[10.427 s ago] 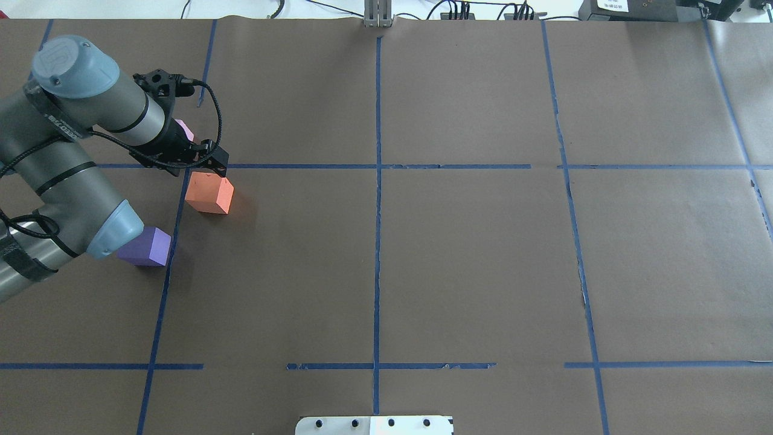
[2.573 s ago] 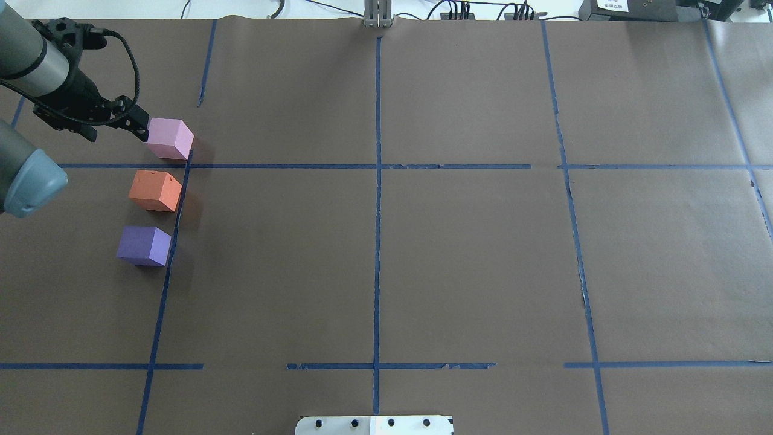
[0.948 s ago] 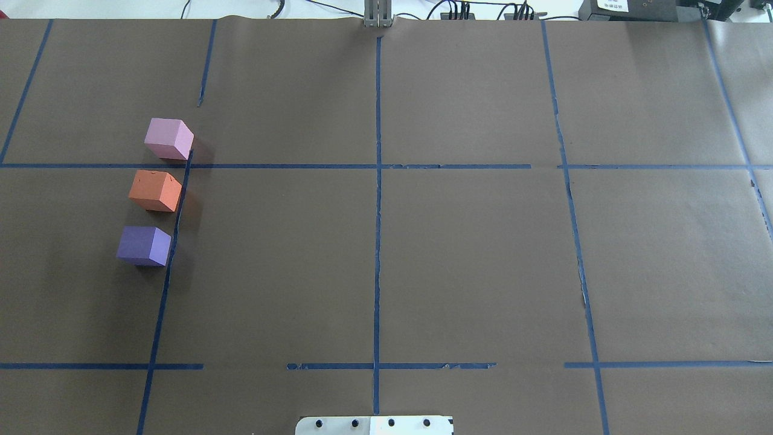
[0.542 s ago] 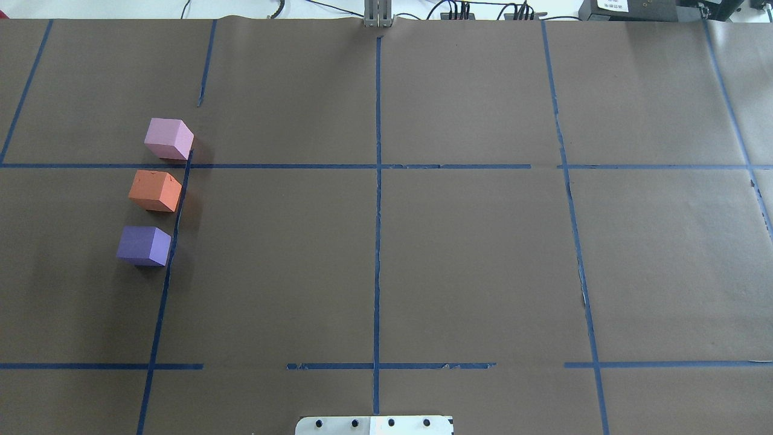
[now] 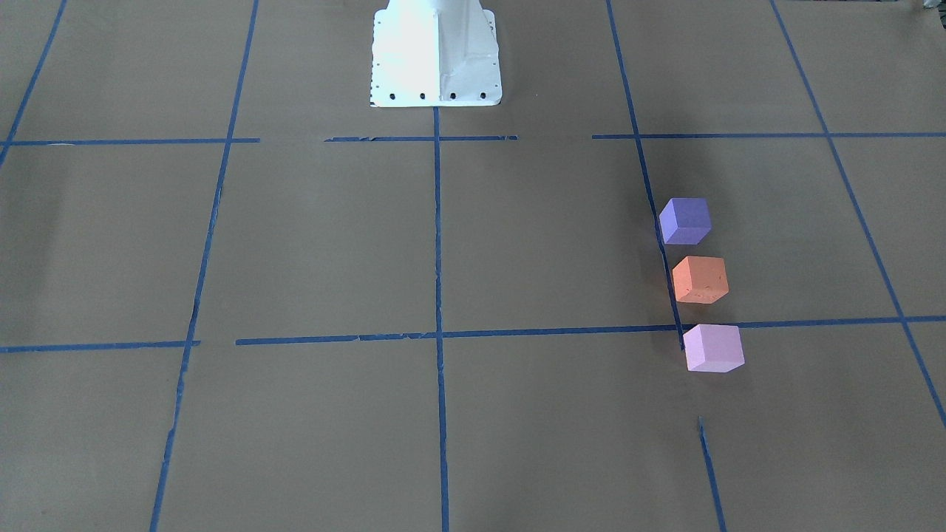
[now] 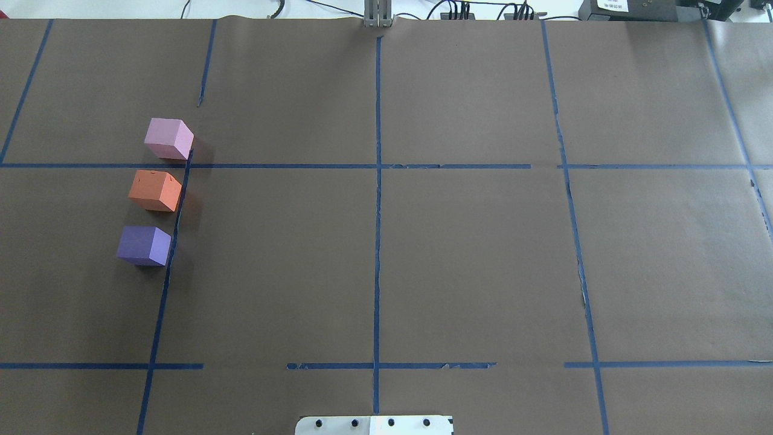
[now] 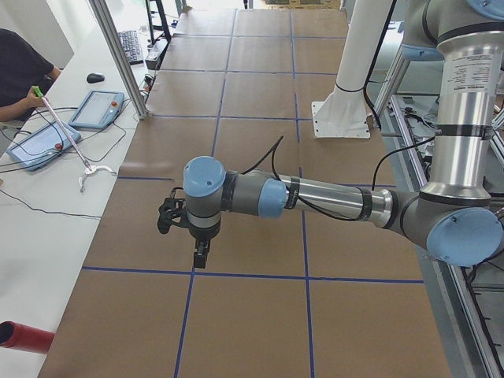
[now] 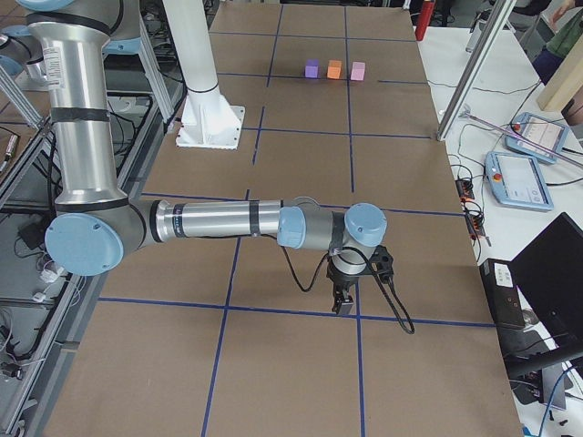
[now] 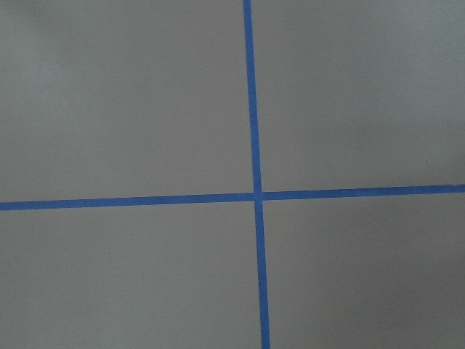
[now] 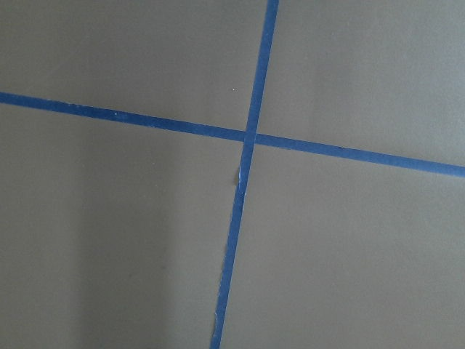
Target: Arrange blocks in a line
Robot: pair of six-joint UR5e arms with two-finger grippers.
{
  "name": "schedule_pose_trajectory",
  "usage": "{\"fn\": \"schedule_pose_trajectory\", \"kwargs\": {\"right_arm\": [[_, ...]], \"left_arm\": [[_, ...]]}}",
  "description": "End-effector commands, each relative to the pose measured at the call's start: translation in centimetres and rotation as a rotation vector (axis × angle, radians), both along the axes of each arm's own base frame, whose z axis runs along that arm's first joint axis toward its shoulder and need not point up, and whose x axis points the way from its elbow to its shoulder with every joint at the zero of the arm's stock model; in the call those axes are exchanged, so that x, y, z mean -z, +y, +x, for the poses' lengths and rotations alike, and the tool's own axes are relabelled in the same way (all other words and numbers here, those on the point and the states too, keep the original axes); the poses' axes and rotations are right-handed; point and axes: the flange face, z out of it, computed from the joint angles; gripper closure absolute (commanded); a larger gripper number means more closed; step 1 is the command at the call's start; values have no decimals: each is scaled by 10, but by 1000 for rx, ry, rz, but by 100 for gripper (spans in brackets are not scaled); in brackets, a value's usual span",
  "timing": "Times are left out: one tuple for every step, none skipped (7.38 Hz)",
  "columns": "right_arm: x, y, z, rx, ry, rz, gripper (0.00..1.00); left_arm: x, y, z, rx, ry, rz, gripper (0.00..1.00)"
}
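Note:
Three blocks stand in a line on the brown paper at the left of the overhead view: the pale pink block [image 6: 169, 138] farthest, the orange block [image 6: 155, 190] in the middle, the violet-blue block [image 6: 144, 245] nearest. They also show in the front-facing view as pink [image 5: 713, 347], orange [image 5: 700, 279] and violet-blue [image 5: 685, 220]. No gripper is near them. My left gripper [image 7: 201, 256] shows only in the exterior left view and my right gripper [image 8: 344, 305] only in the exterior right view. Both point down over bare paper; I cannot tell whether they are open or shut.
The white robot base [image 5: 436, 59] stands at the table's near middle edge. Blue tape lines [image 6: 377, 181] grid the paper. An operators' bench with tablets [image 7: 94, 106] runs along the far side. Both wrist views show only paper and tape crossings.
The left arm, over the blocks 10.4 s ago, moved the orange block left into the line and left the overhead view. No block has moved in the last second.

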Motion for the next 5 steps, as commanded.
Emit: {"fn": "schedule_pose_trajectory", "kwargs": {"right_arm": [[0,0,0,0,0,0,0],[0,0,0,0,0,0,0],[0,0,0,0,0,0,0],[0,0,0,0,0,0,0],[0,0,0,0,0,0,0]], "left_arm": [[-1,7,-13,-3,-22,8,0],[-6,6,-15,-59,-34,54,0],[-23,5,-15,-82,-32,49,0],[-33,0,-13,-87,-34,72,0],[-46,-4,-13,-84,-37,98,0]]}}
